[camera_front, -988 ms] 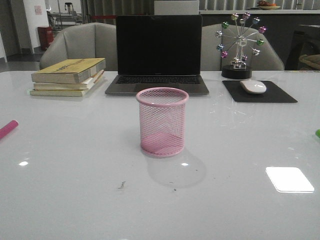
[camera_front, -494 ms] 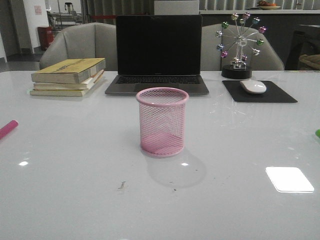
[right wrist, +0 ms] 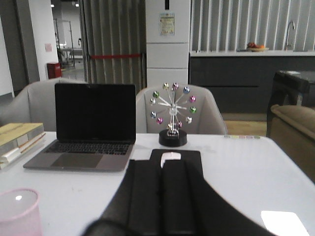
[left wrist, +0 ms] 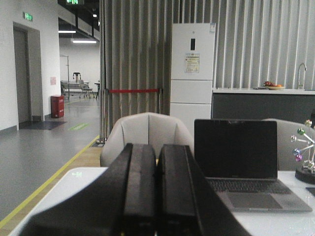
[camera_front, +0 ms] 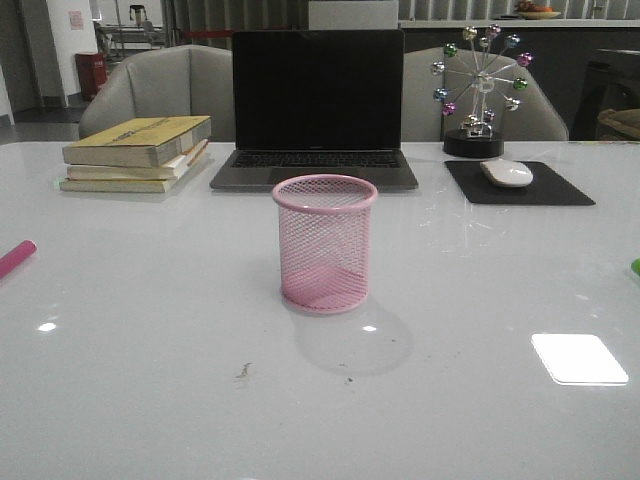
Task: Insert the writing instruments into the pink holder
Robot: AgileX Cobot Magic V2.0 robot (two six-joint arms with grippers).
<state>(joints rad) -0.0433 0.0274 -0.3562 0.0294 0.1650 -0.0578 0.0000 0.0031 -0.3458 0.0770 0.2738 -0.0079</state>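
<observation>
The pink wire-mesh holder (camera_front: 325, 243) stands upright and empty at the middle of the white table; its rim also shows in the right wrist view (right wrist: 17, 209). The magenta marker (camera_front: 16, 258) lies at the table's left edge, only its end in view. A sliver of the lime green marker (camera_front: 635, 266) shows at the right edge. Neither arm appears in the front view. My left gripper (left wrist: 157, 152) is shut with nothing between its black fingers, held level above the table's left side. My right gripper (right wrist: 161, 167) is shut and empty too, pointing toward the mouse.
Behind the holder stands an open laptop (camera_front: 316, 110). A stack of books (camera_front: 138, 153) lies at the back left. A white mouse (camera_front: 507, 172) rests on a black pad (camera_front: 520, 184) at the back right, with a ferris-wheel ornament (camera_front: 478, 90) behind it.
</observation>
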